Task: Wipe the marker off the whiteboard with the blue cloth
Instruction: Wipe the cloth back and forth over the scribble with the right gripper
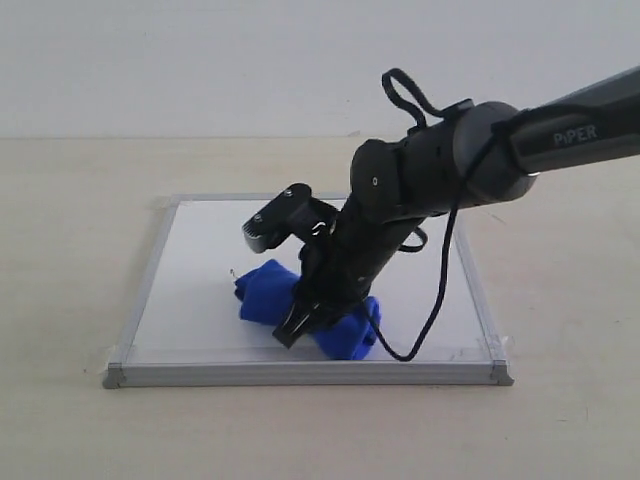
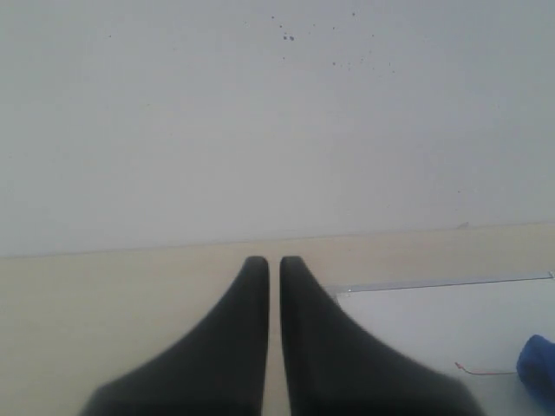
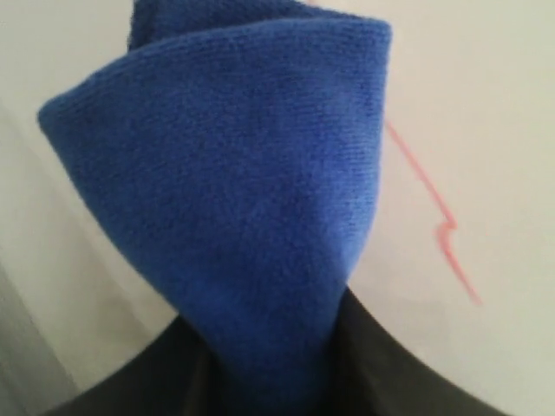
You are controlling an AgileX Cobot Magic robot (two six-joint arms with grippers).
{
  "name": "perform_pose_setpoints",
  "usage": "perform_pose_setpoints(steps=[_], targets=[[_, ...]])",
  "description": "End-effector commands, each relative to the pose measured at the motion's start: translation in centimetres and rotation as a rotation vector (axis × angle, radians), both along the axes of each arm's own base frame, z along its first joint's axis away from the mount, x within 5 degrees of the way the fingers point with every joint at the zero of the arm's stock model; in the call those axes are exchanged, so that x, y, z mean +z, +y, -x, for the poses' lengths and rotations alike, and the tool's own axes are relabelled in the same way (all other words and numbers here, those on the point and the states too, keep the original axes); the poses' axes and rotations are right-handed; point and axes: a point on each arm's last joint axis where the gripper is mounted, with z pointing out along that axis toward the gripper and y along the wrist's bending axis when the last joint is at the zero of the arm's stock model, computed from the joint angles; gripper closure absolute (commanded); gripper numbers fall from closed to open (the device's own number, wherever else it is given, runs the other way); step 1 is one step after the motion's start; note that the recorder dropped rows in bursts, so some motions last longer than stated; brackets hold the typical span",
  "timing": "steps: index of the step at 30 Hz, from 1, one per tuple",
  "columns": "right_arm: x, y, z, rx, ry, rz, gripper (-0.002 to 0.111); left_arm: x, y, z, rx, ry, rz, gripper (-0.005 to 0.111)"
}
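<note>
Starting on the left: the left tool doesn't show in the exterior view at all, so I only get it from its own wrist camera. Its two dark fingers are closed up with just a sliver of gap at the tips and nothing in them. It points across the bare table toward the wall.

That camera catches a corner of the whiteboard. The blue cloth is cut off by the picture's edge, and a thin reddish marker line ends just beside it.

In the exterior view the board lies flat on the table with its left part bare. There's a tiny dark fleck just left of the cloth. It might be the end of the line, but it's too small for me to call.

The cloth sits bunched on the near middle of the board. The right tool comes down onto it at a slant and is opening around the fabric. The arm covers the cloth's middle, so it shows as a lump on each side.

On the right wrist camera the cloth fills most of the picture and buries the fingertips. The red line zigzags over bare board beside it, a bit blurred.

Further right, a black cable loops from the arm down to the board.
</note>
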Motion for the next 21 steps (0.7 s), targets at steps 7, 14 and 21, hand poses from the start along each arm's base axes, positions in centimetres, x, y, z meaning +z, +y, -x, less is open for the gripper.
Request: perform_pose_setpoints(steps=[7,14,21], targets=[[-1.1,-7.0,-5.4,-0.305,0.019,0.228,0.108,0.1,0.0,0.0,-0.002,-0.001,0.012,0.102],[-1.8,2.7,-2.3,-0.006,0.128,0.064,0.108,0.1,0.0,0.0,-0.002,-0.001,0.012,0.102],[-2.3,5.3,-0.9,0.137,0.185,0.08,0.108,0.1,0.0,0.0,-0.002,-0.001,0.012,0.102]])
